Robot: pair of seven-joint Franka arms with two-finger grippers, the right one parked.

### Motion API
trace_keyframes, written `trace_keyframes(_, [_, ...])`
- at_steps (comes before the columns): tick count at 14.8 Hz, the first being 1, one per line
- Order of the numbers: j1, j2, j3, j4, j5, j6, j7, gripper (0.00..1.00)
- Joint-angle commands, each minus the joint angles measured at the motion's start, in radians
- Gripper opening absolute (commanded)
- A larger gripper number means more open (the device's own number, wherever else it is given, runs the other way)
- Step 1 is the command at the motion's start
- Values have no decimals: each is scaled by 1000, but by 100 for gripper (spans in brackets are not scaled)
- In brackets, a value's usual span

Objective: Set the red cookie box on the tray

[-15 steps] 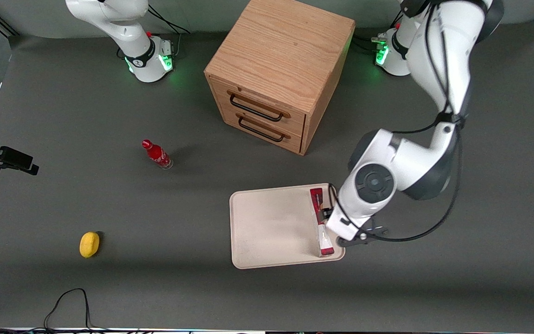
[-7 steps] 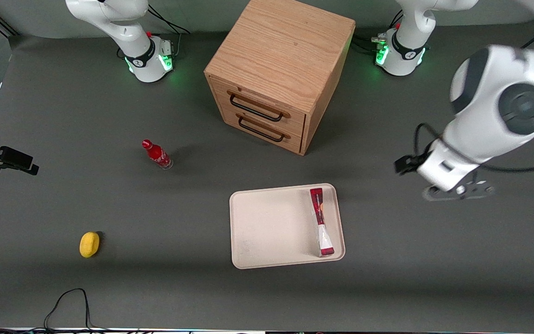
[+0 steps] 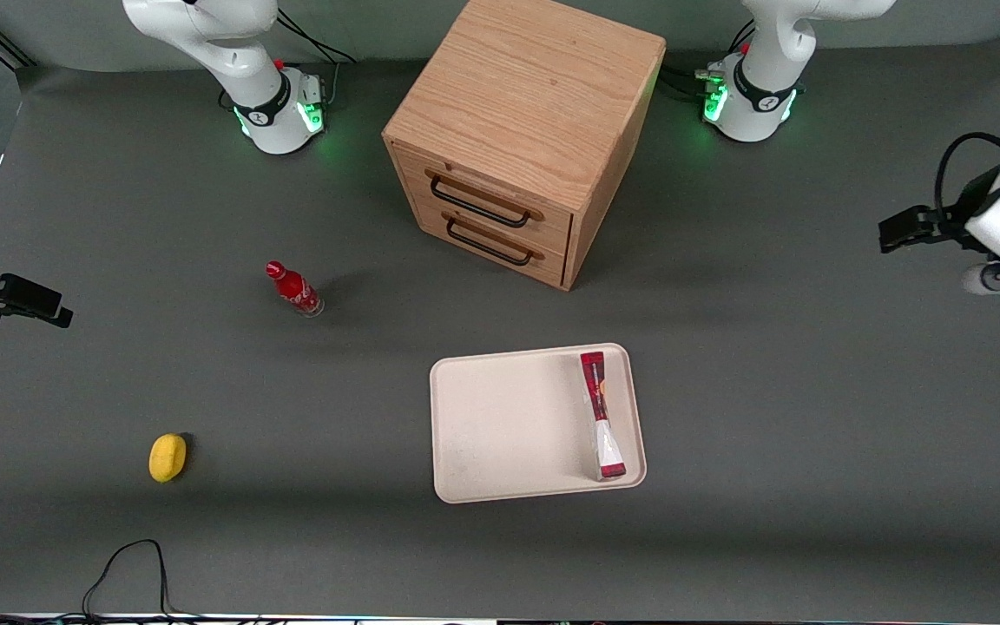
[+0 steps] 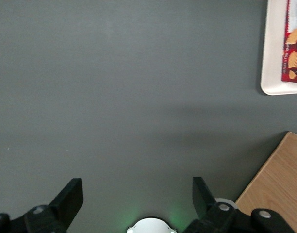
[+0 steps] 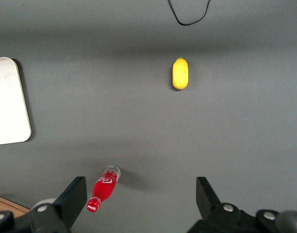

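Looking at where things sit, we reckon the placing step is basically done: the red cookie box [image 3: 600,415] lies flat in the tray [image 3: 509,425], along the rim on the working arm's side, with its white patch toward the end nearest the front camera. It's fully inside the rim as far as we can tell.

Our gripper [image 4: 138,194] hangs over bare dark table, well apart from the tray toward the working arm's end, with its fingers [image 4: 71,196] spread wide and nothing between them. In the wrist view we catch just a corner of the tray and one end of the box, plus an edge of the wooden drawer cabinet [image 3: 522,134].

Everything else is off the tray: the small red bottle [image 3: 293,288] and the yellow lemon-like thing [image 3: 167,457] both sit toward the parked arm's end.

So what's next? Honestly not much, we think: just keep clear of the tray and park. No regrasp looks needed unless the box should be more central.
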Motion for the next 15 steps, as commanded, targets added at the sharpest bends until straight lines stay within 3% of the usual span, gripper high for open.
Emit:
trace_keyframes(1, [58,-32,-37,-14,11,4,11,100])
trace_keyframes(6, [98,-189,-51,-293,11,210,-1,100])
trace_keyframes(9, [104,-180,-52,-280,15,193,-7,100])
trace_keyframes(12, [235,-148,-172,-230,12,161,-1,100])
trace_keyframes(15, [234,-132,-178,-202,14,129,-7,100])
